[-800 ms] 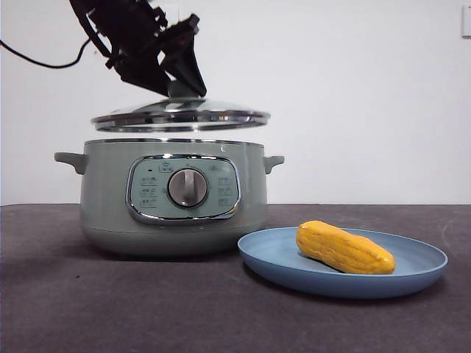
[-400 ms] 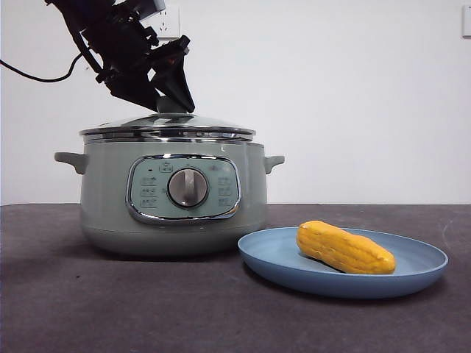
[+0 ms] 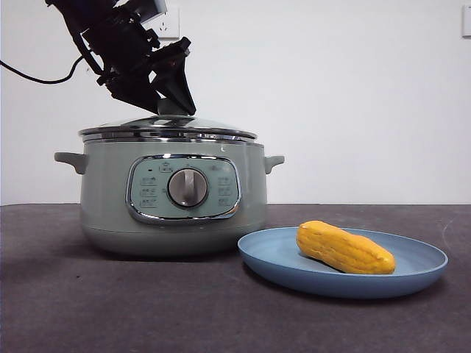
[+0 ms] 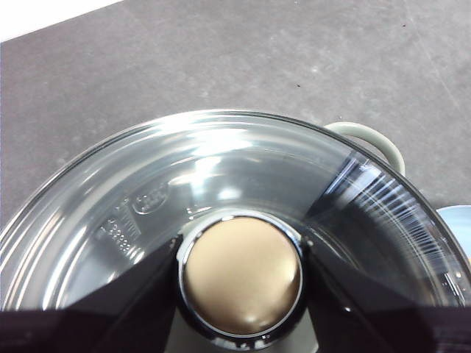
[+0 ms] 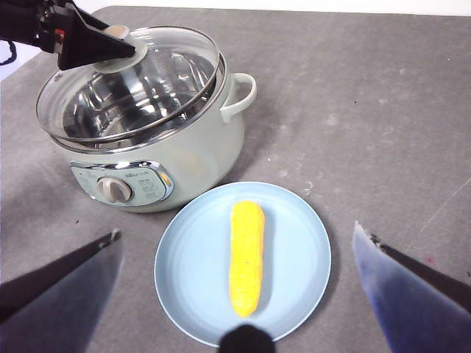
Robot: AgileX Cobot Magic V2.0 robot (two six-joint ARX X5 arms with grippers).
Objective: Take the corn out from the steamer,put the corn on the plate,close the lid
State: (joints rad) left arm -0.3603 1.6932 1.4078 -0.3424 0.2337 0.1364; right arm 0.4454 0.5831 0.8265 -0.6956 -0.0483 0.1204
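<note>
Dark grey matting covers the table, with a plain white wall behind and a wall socket partly hidden by the arm. I note the steamer standing left of centre, its control dial facing the front camera. I find the lid resting on the steamer's rim; from my right wrist camera it looks set slightly off-centre, overhanging toward the left. My left gripper is clamped on the lid's knob, one black jaw pressed to each side, and the arm blocks the space directly above the pot. I see the plate just beside the steamer on the table, apparently close to but not touching its base. I record the corn lying on its side in the plate, near the middle. My right gripper hangs above the plate with jaws spread wide, holding nothing. One side handle is clear of obstruction.
</note>
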